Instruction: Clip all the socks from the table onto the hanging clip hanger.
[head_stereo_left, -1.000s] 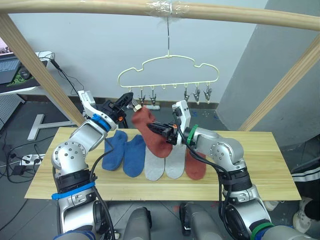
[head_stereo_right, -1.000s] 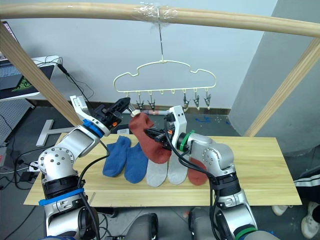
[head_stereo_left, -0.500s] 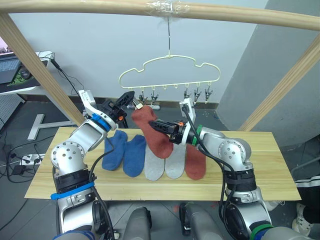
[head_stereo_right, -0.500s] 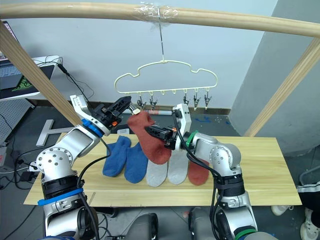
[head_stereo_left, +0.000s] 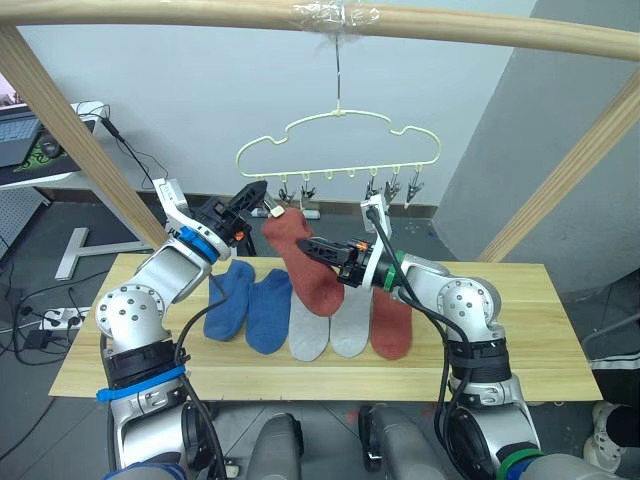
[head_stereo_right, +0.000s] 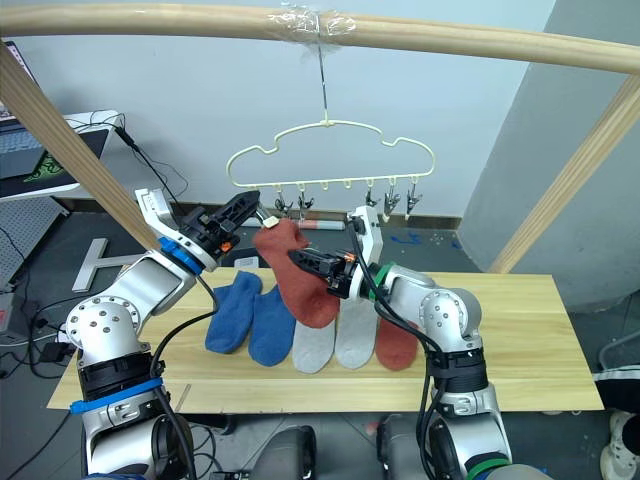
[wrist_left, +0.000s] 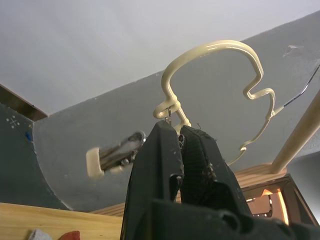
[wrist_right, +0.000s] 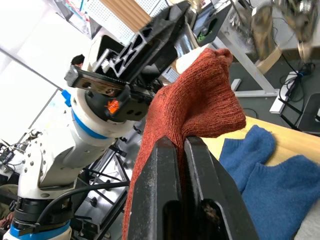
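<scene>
The right gripper (head_stereo_left: 308, 245) pinches a rust-red knit sock (head_stereo_left: 305, 270) raised above the light plank bench (head_stereo_left: 540, 330); the left gripper (head_stereo_left: 256, 190) is clamped on a dark clip (head_stereo_left: 272, 207) of the pale-yellow wire hanger (head_stereo_left: 338, 140).

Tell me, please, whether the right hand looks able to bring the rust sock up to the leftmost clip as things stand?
Probably yes. The right hand grips the rust sock just below the leftmost clip, which the left hand is pinching; nothing lies between.

Two head cameras look down from up high at the table (head_stereo_left: 520, 330). Each wrist camera looks close along its own fingers. All see the clip hanger (head_stereo_left: 337, 140).
</scene>
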